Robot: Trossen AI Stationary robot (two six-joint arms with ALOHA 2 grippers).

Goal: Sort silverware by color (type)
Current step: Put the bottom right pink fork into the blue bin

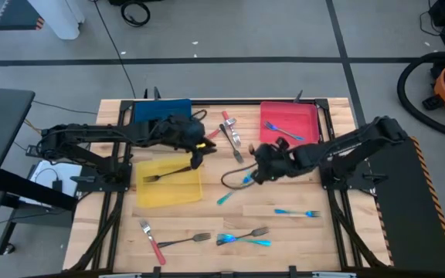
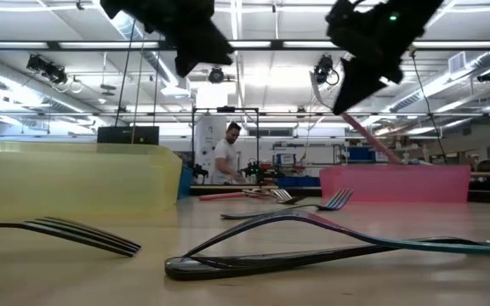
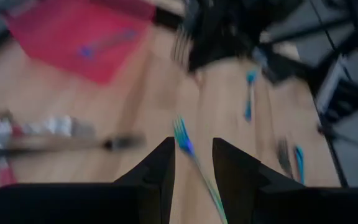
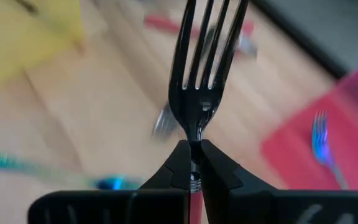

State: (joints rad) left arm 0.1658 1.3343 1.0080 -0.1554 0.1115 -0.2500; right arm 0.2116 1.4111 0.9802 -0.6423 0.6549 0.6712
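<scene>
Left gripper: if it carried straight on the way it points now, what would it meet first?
Probably the teal fork lying on the table, in line with the gap between the open left gripper fingers. The right arm lies farther along, but depth is hard to judge.

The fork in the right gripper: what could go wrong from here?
The right gripper pinches the fork only at its thin neck, so it may swivel or slip. The left gripper hangs close by over the yellow tray, so the arms might bump.
</scene>
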